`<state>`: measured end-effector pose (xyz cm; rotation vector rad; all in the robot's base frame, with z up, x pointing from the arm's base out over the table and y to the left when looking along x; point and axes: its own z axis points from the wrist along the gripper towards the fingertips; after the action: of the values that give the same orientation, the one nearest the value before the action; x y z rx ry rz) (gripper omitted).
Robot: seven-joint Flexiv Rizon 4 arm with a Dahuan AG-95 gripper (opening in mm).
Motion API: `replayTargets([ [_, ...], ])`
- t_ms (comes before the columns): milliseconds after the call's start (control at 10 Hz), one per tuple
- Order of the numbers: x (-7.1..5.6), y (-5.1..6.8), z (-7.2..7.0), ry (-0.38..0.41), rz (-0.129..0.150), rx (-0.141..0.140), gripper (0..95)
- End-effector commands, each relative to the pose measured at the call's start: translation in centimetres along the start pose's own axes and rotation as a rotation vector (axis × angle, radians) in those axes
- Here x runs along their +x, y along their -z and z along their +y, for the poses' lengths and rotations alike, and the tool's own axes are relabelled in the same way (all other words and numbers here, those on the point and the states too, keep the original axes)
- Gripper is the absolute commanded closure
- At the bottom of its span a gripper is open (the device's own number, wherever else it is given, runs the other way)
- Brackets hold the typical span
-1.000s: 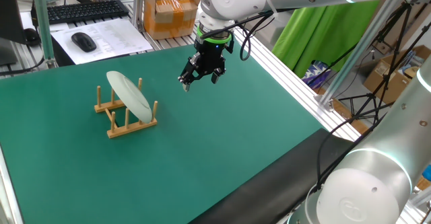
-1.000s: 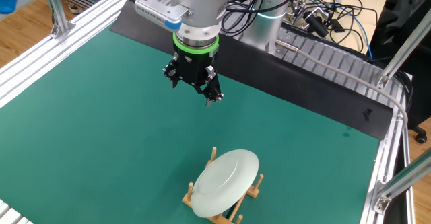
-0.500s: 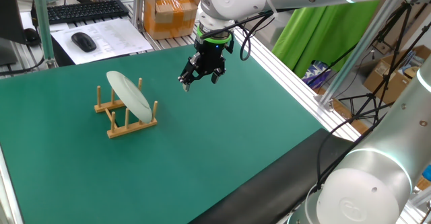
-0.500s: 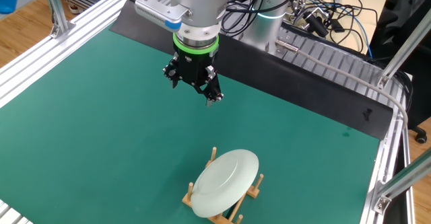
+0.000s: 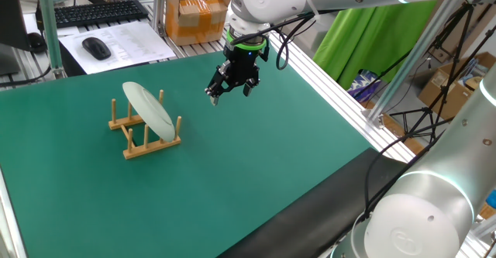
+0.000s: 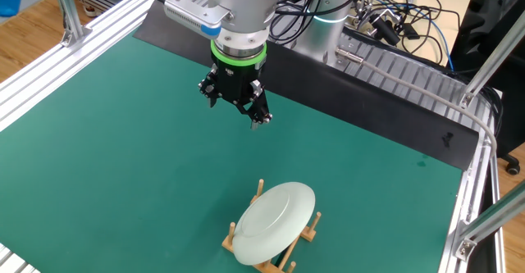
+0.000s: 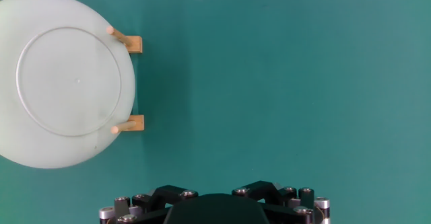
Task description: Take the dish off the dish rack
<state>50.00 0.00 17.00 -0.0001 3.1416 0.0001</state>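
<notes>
Gripper (image 5: 230,90) is hovering above the mat, holding nothing; jaws are wide open. Dish (image 5: 149,109) is leaning tilted betw. pegs of dish rack (image 5: 152,145), well apart. Risk: a pull w/ an off-centre rim grip is likely dragging or tipping the light rack.

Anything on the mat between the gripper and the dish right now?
Nothing. Both fixed views show only bare green mat between the gripper and the dish leaning in the dish rack.
</notes>
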Motion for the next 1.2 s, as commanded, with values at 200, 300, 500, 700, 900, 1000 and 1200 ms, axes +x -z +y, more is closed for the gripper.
replayTargets([
  [200,0.3,-0.3,0.1,-0.229,-0.06,-0.033,95.0],
  [300,0.6,-0.6,0.2,-0.23,-0.061,-0.032,95.0],
  [500,0.8,-0.7,0.2,-0.233,-0.065,-0.029,95.0],
  [700,0.8,-0.7,0.3,-0.231,-0.066,-0.029,95.0],
  [900,0.7,-0.5,0.5,-0.229,-0.069,-0.028,95.0],
  [1000,0.5,-0.3,0.7,-0.229,-0.073,-0.028,95.0],
  [1200,0.2,0.4,1.6,-0.237,-0.075,-0.028,95.0],
])
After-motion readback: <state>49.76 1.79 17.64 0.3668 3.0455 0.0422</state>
